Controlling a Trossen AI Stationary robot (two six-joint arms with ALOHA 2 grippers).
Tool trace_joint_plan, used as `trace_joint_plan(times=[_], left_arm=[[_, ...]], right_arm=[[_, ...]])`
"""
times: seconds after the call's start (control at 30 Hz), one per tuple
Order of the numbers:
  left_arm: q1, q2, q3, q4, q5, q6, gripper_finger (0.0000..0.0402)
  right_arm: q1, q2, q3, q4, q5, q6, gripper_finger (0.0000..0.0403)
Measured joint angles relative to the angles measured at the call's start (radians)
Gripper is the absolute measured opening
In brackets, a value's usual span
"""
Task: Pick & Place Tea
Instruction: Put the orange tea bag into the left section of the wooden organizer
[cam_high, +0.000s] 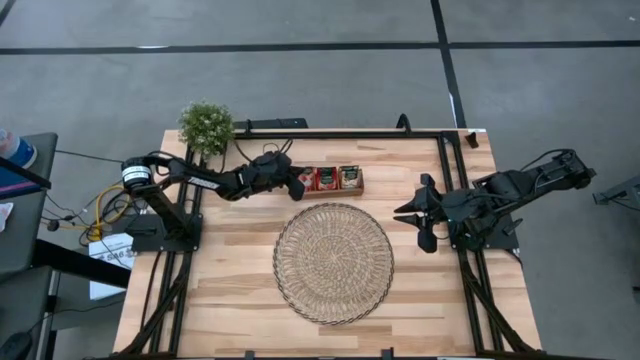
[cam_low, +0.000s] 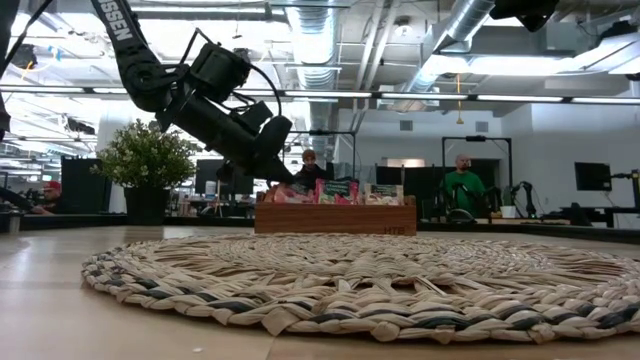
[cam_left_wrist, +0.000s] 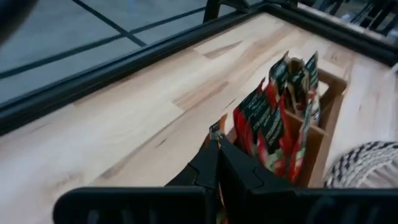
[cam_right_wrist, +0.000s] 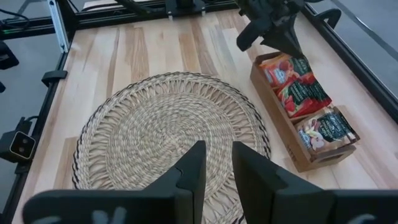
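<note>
Left jaws over tray's tea (cam_high: 326, 178)

Light wooden table (cam_high: 230, 260) | round woven mat (cam_high: 333, 262) at frame centre | wooden compartment tray (cam_high: 330, 179) just above mat | potted plant (cam_high: 206, 126) upper left

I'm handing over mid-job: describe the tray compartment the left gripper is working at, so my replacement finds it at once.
Start from the large round woven mat; just beyond its far edge sits a small brown wooden compartment tray holding red-orange tea sachets. The target is the tray's end compartment nearest the potted green plant. Unlike the other two compartments, it has the left gripper right at it.
</note>
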Motion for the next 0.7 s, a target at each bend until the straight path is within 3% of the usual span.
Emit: trace_joint_plan(times=[0.7], left_arm=[[0.000, 0.000, 0.002, -0.014, -0.012, 0.071, 0.0000]], right_arm=[[0.000, 0.000, 0.000, 0.005, 0.001, 0.000, 0.0071]])
